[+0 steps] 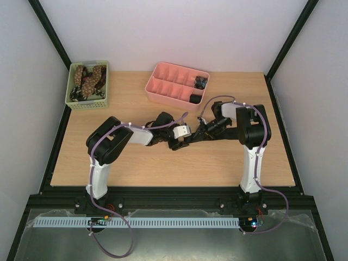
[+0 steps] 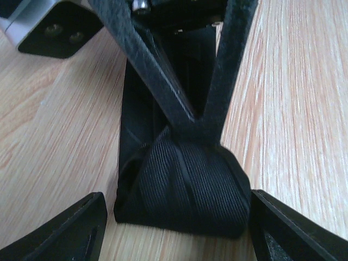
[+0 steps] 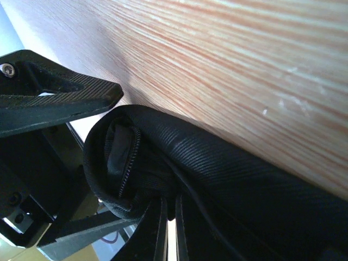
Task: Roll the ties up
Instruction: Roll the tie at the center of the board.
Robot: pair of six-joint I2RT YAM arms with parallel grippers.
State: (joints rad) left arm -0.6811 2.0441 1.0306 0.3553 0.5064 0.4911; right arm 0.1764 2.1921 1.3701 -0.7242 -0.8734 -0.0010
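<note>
A black ribbed tie lies on the wooden table, its near end folded into a thick loop. My right gripper is shut on that loop, and its crossed fingers come down onto the fabric from above. The loop's open side, with a stitched edge, shows in the right wrist view. My left gripper is open, one fingertip on each side of the folded end and neither pressing it. Both grippers meet at mid-table, hiding the tie's folded end from above.
A green basket at the back left holds brown spotted ties. A pink divided tray at the back centre holds dark rolled coils in its right compartments. The left gripper's finger shows close beside the loop.
</note>
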